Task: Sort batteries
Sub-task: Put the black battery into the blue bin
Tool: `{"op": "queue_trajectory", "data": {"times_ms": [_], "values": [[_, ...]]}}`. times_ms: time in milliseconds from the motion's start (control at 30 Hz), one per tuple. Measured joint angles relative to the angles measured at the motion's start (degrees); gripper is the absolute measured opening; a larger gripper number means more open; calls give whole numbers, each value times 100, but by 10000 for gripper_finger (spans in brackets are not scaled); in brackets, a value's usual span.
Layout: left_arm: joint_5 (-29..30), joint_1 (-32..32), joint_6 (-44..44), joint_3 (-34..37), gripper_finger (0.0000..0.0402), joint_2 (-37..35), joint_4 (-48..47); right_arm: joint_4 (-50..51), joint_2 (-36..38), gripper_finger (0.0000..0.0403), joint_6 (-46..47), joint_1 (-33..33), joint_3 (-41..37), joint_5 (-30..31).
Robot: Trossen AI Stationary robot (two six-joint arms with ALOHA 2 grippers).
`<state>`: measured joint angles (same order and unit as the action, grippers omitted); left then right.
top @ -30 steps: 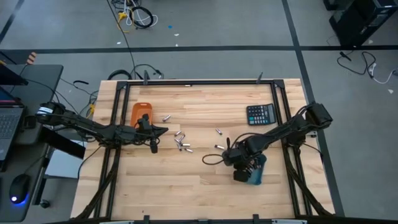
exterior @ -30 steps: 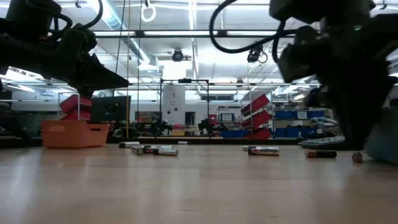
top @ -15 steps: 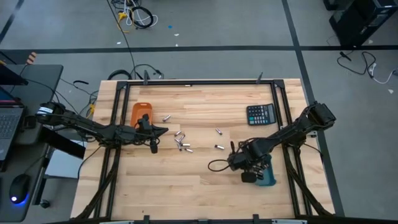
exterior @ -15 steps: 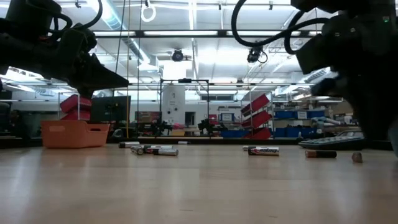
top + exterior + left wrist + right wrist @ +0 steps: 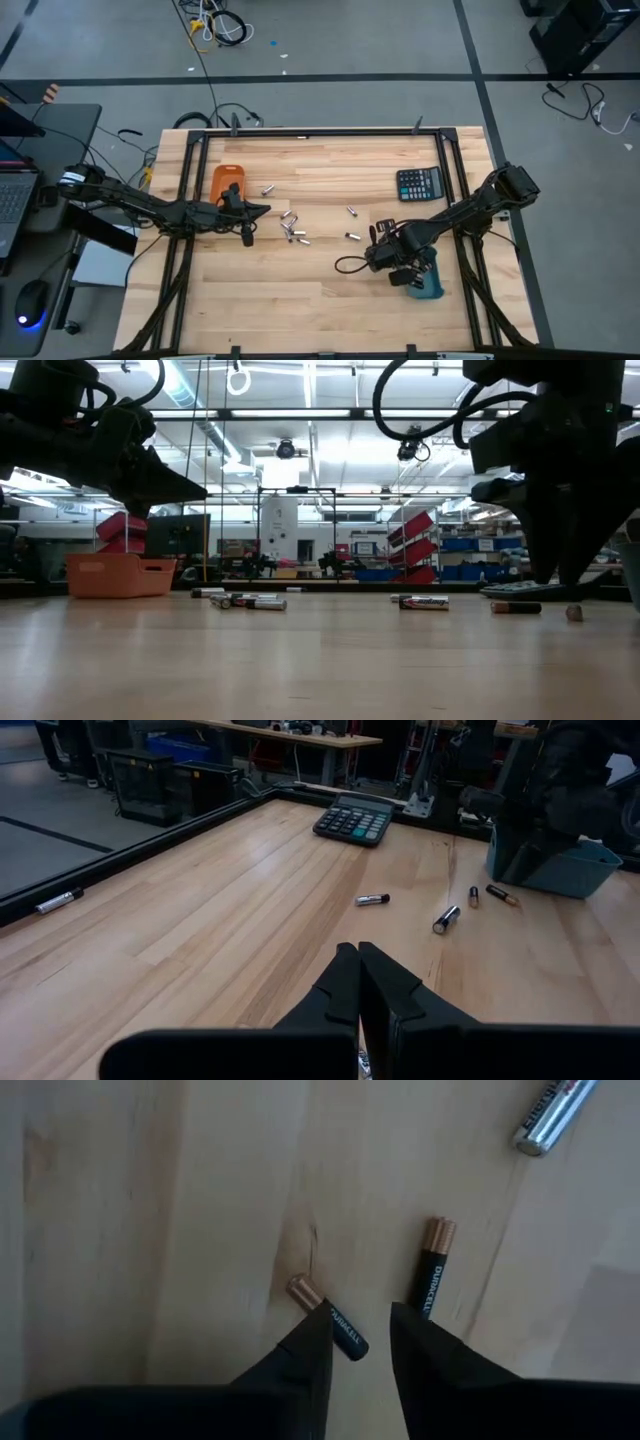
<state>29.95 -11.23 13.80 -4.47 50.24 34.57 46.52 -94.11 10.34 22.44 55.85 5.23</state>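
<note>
Several small batteries lie loose on the wooden table, a cluster [image 5: 291, 229] at mid-table and single ones [image 5: 352, 211] further right. My right gripper [image 5: 357, 1330] points down, open, hanging just above the table left of the blue tray [image 5: 428, 283]. Its fingers stand on either side of a dark, copper-tipped battery [image 5: 328, 1317] lying flat. A second dark battery [image 5: 432, 1270] and a silver one [image 5: 553, 1112] lie close by. My left gripper [image 5: 358, 960] is shut and empty, held above the table beside the orange tray [image 5: 226, 180].
A black calculator [image 5: 418, 184] lies at the far right of the table. Black frame rails [image 5: 190, 190] run along the left, far and right sides. The near half of the table is mostly bare wood [image 5: 300, 300].
My right gripper has rolled about its downward-pointing line and shifted slightly toward the table's far side, and the blue tray has moved to the right, so more of the tray shows. The batteries on the table lie where they were.
</note>
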Motion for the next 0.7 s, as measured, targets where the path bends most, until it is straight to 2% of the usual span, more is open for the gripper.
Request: {"op": "queue_trajectory", "data": {"times_ms": [200, 700], "values": [[2, 1, -2, 0, 0, 0, 0, -80, -2, 97, -4, 4, -212, -35], [4, 0, -2, 0, 0, 0, 36, -1023, -22, 96, -19, -72, -782, -157]]}}
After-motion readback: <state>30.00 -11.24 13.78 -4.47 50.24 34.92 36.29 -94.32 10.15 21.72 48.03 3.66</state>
